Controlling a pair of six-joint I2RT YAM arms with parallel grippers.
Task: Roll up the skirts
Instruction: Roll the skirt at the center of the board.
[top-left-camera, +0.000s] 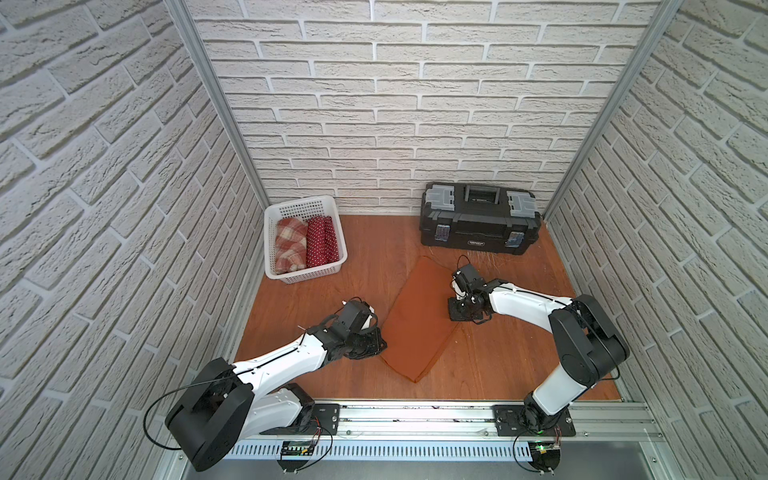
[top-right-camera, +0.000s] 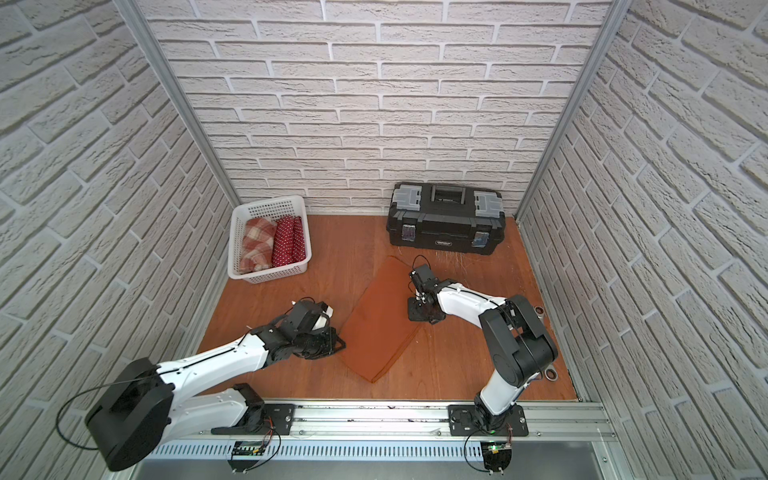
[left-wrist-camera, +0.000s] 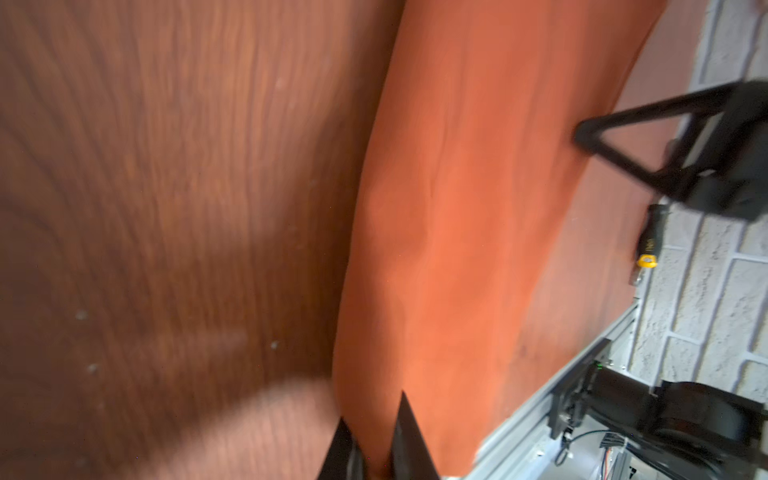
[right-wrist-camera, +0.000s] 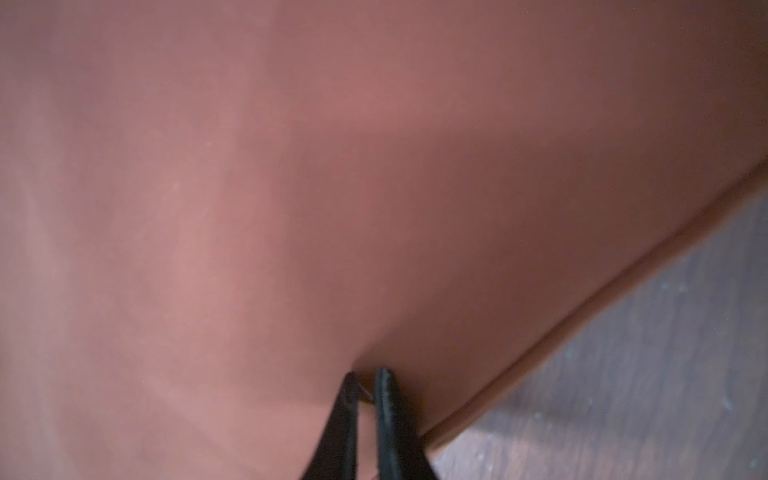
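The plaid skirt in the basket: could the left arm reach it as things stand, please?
Probably yes: the plaid skirt lies in an open-topped basket on that arm's side, nothing between, though the left gripper pinches the rust-orange skirt.

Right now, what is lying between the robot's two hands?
The orange skirt, flat on the table. Both top views show it, left hand at one edge, right hand at the opposite one.
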